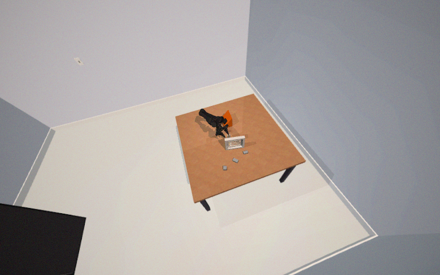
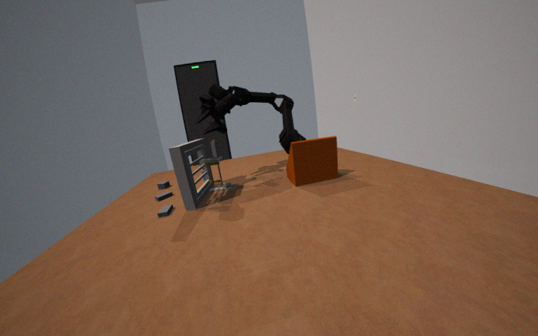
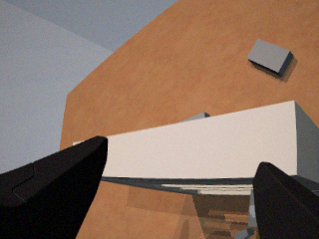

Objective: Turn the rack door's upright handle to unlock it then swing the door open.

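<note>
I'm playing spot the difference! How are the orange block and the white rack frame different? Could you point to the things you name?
The orange block (image 1: 228,118) (image 2: 315,161) is bright orange; the frame (image 1: 234,138) (image 2: 184,178) (image 3: 199,149) is whitish gray. The block has a solid, plain face, while the frame has bars across its opening. The block's side slopes; the frame is a boxy upright rectangle. Both stand on the table (image 1: 266,129) (image 2: 317,257) (image 3: 199,65).

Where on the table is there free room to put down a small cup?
Widest: the stretch in front of the orange wedge in the exterior view, up to the near table edge. Crowded: between the wedge and the white frame, under the gripper.
</note>
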`<state>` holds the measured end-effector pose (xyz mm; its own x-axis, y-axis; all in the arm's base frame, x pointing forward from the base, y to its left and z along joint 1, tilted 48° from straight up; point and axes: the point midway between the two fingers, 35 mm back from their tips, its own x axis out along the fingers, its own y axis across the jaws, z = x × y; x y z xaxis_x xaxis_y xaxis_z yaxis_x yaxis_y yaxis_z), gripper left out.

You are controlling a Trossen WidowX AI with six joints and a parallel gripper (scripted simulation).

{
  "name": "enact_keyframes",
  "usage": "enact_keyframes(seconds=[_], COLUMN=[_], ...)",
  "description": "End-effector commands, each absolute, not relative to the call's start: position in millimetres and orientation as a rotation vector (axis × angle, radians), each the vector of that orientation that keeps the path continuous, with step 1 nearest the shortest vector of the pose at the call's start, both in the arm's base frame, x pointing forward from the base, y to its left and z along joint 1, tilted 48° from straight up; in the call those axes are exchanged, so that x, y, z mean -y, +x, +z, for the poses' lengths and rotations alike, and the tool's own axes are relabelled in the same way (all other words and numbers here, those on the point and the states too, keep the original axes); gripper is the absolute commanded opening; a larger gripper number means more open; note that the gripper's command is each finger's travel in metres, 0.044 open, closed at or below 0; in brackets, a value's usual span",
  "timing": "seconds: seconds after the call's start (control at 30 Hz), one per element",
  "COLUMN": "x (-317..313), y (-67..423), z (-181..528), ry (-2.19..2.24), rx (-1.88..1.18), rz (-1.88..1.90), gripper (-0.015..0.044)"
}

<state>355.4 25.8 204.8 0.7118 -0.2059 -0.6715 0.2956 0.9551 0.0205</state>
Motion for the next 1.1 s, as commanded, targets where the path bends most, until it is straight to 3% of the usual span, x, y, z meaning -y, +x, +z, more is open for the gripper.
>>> enact_keyframes(seconds=[0.0, 1.07], x=[-29, -50], y=[355, 327], z=[193, 155], ry=[0.112, -0.414], rx=[-0.809, -1.185], rz=[-0.337, -0.813], gripper=[0.0286, 0.0286])
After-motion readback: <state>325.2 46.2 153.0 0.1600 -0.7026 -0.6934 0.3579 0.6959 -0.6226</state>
